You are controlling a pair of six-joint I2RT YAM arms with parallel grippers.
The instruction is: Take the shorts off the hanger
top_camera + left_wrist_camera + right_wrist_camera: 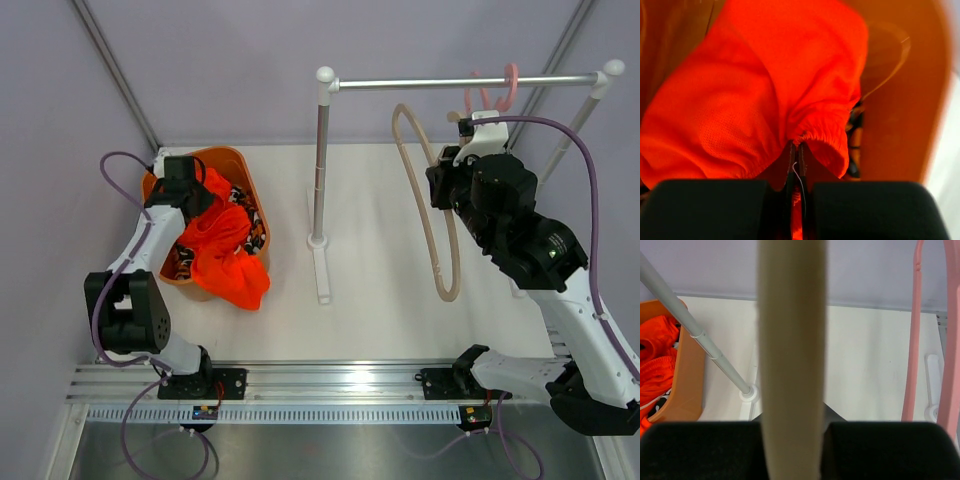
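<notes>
The plain orange shorts (222, 250) lie heaped in an orange basket (237, 157) and spill over its near rim. The patterned shorts (253, 215) lie under them in the basket. My left gripper (185, 182) is over the basket; in the left wrist view it (799, 150) is shut on the gathered waistband of the orange shorts (750, 95). My right gripper (447, 178) is shut on a bare beige hanger (441, 235) and holds it off the rail. The hanger's bar (790, 340) runs up between the fingers, hiding their tips.
A white clothes rack stands mid-table, with its post (322, 170) and top rail (450, 82). A pink hanger (507, 88) hangs on the rail beside my right gripper and also shows in the right wrist view (914, 340). The basket wall (900, 100) is close to my left gripper.
</notes>
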